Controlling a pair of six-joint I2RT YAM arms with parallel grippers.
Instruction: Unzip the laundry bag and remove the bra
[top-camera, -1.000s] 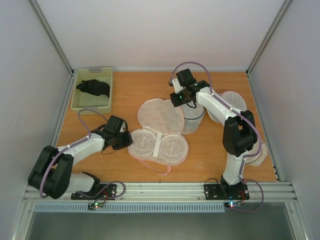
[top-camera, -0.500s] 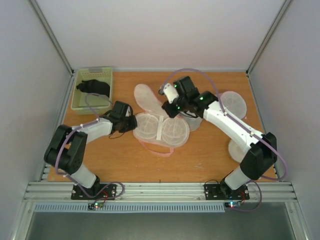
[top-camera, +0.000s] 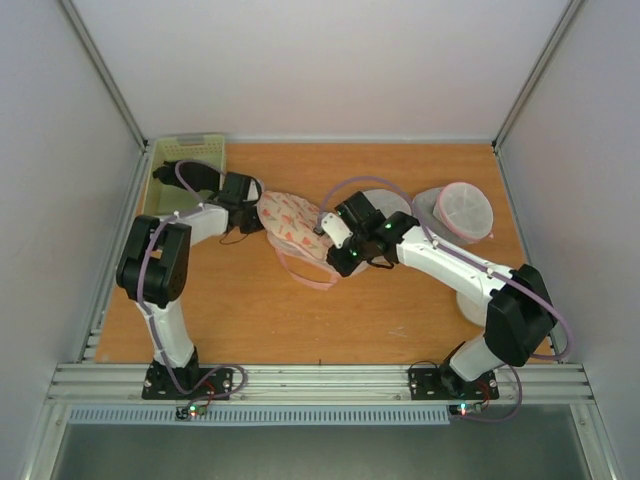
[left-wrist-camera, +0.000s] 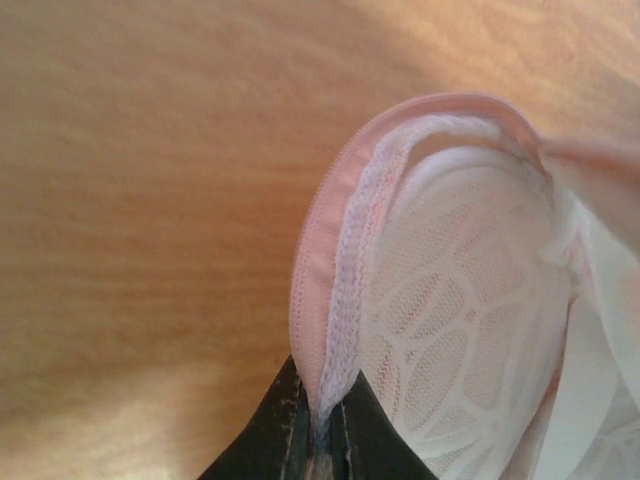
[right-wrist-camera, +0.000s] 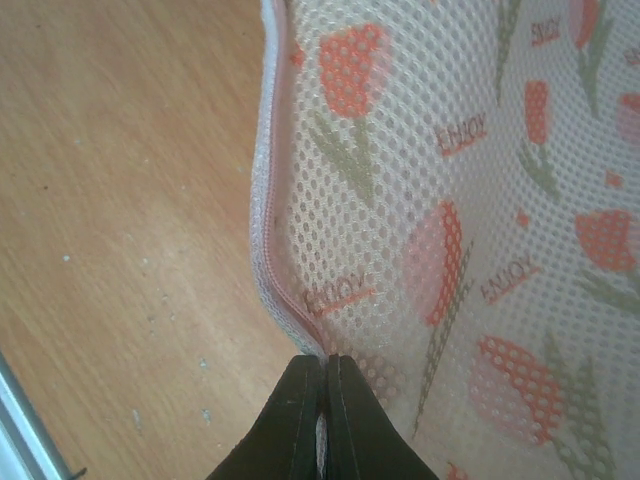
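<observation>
Your left tool (left-wrist-camera: 322, 425) is closed on the pink trim (left-wrist-camera: 310, 270) of the flat, peanut-shaped beige fabric laundry bag (top-camera: 290, 222). In the left wrist view the trim runs down into the black fingers. The pale mesh lining (left-wrist-camera: 450, 320) spreads ahead and to the right of the tool, and the bare orange wooden bench (left-wrist-camera: 130, 200) is on its left. Your right tool (right-wrist-camera: 322, 395) is closed as well, its fingers pressed together on the zip edge (right-wrist-camera: 268, 230) of the bag. This edge rises straight ahead of the tool, and the red-and-green tulip print fills the space ahead and to the right of it. From above, you see the bag held over the bench between the two tools with the print side up, each tool gripping one end. The thin pink strap (top-camera: 305, 275) makes a loop on the bench just beside the right tool, on the near side of the bag. The small black bra (top-camera: 200, 180) lies in the pale green plastic basket (top-camera: 185, 145) just behind the left tool, partly hidden by the left arm. A round white mesh bag (top-camera: 462, 208) with a pink rim stands well apart from the right tool, on its far right.
</observation>
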